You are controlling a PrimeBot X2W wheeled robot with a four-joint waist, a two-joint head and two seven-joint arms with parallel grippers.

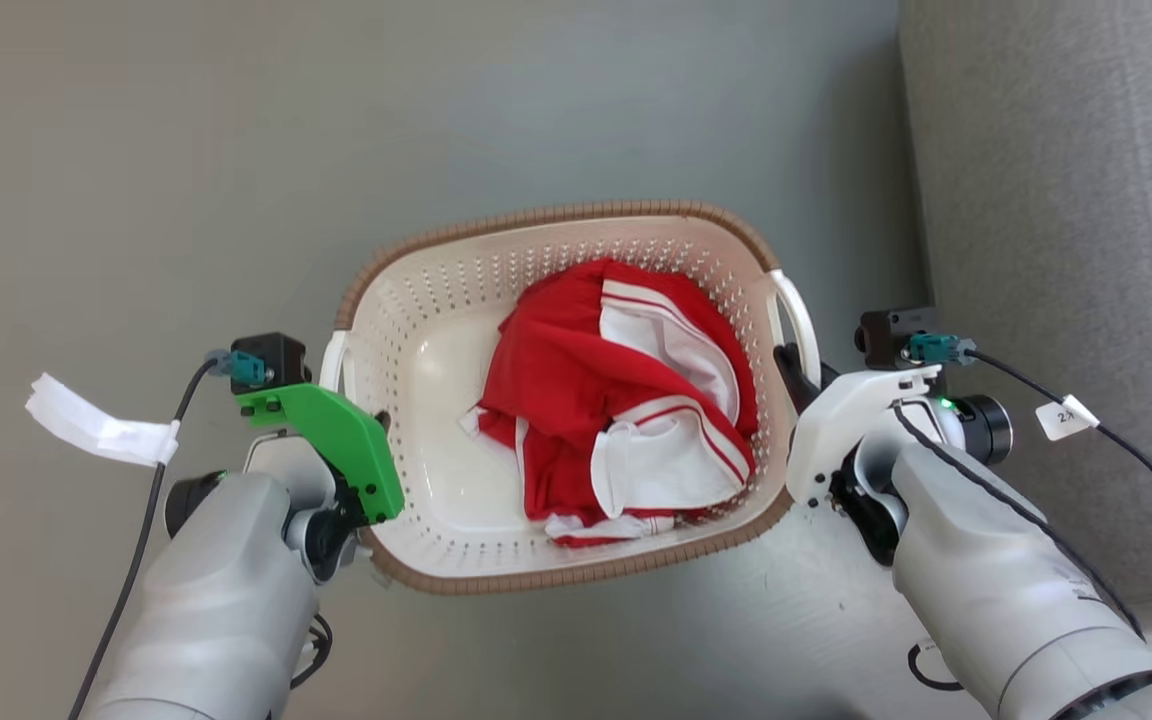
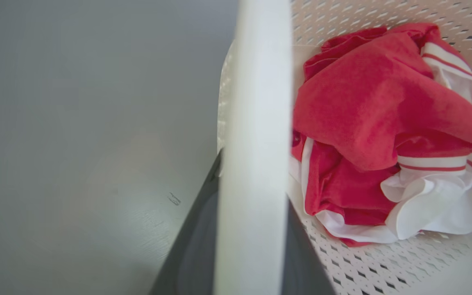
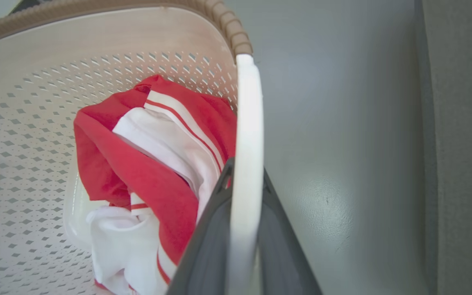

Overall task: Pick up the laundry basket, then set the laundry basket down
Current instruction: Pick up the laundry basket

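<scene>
Starting nearest the robot, the left gripper [image 1: 368, 418] was seen in the head view at the 9 o'clock side of the laundry basket [image 1: 406, 300], under a green mount [image 1: 336, 435]. In the left wrist view the left gripper [image 2: 254, 180] was found clenched on the basket's white left handle [image 2: 256, 102], one dark finger [image 2: 195, 246] pressed to each side of the bar. At the 3 o'clock side the right gripper [image 1: 798, 372] was met below the white right handle [image 1: 800, 312]. In the right wrist view the right gripper [image 3: 246, 172] was likewise closed around that handle [image 3: 248, 102], which ran up between the two dark fingers [image 3: 207, 246] toward 12 o'clock. The basket was thus held at both ends between the two arms, at the middle of the head view, its brown woven-look rim [image 1: 576, 212] arching across the far edge at 12 o'clock. Whether its base rested on the floor or hung above it could not be told. Inside, a crumpled red and white garment [image 1: 576, 390] was heaped toward the 3 o'clock half, leaving the smooth bottom bare toward 9 o'clock. Beyond the basket a plain grey floor [image 1: 186, 150] was spread out, and at 2 o'clock a grey upholstered surface [image 1: 1066, 200] was seen along the edge of the view.
</scene>
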